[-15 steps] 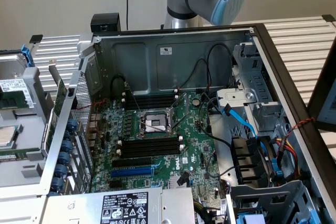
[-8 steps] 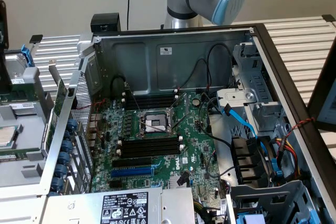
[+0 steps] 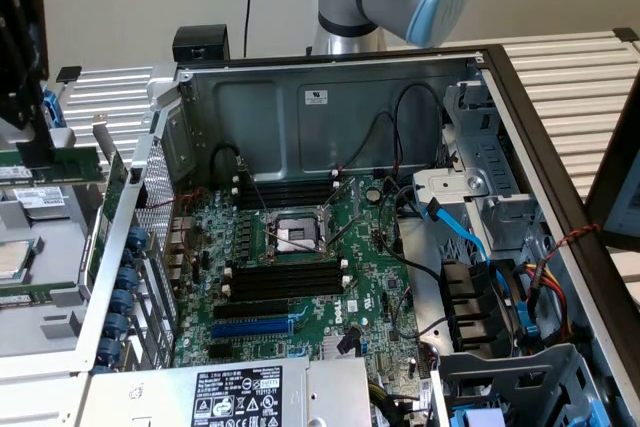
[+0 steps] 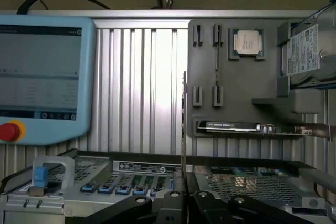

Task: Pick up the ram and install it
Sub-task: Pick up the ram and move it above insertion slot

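In the exterior view my black gripper hangs at the far left, outside the open computer case. It is shut on the ram, a thin green stick held level above the grey parts tray. In the wrist view the ram shows edge-on as a thin upright strip rising from between the dark fingers of the gripper. The long black memory slots lie on the motherboard beside the processor socket, well to the exterior view's right of the gripper.
A teach pendant with a red button stands ahead in the wrist view. The grey holder board carries a processor, a hard drive and a card. The case wall, cables and a blue slot are nearby.
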Robot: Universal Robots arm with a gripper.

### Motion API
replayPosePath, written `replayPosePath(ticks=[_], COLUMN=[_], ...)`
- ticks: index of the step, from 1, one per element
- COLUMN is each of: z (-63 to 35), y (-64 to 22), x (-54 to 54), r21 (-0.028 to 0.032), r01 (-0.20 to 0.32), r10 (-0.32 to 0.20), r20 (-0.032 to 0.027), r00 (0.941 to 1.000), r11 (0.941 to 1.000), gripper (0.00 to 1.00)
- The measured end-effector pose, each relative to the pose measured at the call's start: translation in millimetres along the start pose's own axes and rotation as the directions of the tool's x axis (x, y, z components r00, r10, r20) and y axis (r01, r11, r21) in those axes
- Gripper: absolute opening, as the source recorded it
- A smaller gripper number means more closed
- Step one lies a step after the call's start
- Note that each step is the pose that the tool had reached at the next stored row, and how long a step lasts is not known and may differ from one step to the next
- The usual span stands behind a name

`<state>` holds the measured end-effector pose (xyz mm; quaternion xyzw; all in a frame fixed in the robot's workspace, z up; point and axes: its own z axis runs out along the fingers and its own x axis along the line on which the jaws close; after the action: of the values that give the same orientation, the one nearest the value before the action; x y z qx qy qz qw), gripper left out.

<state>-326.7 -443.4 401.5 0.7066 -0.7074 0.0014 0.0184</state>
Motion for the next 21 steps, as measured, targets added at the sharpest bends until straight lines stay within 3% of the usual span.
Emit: replayPosePath(ticks=[21], z=[-3.0], y=[-94.1], x=[0.1], r21=[-0.0011], r01=[0.002], r10=[-0.002], r20=[-0.0009], r00=[1.0000], r11=[1.0000], gripper=[0.12])
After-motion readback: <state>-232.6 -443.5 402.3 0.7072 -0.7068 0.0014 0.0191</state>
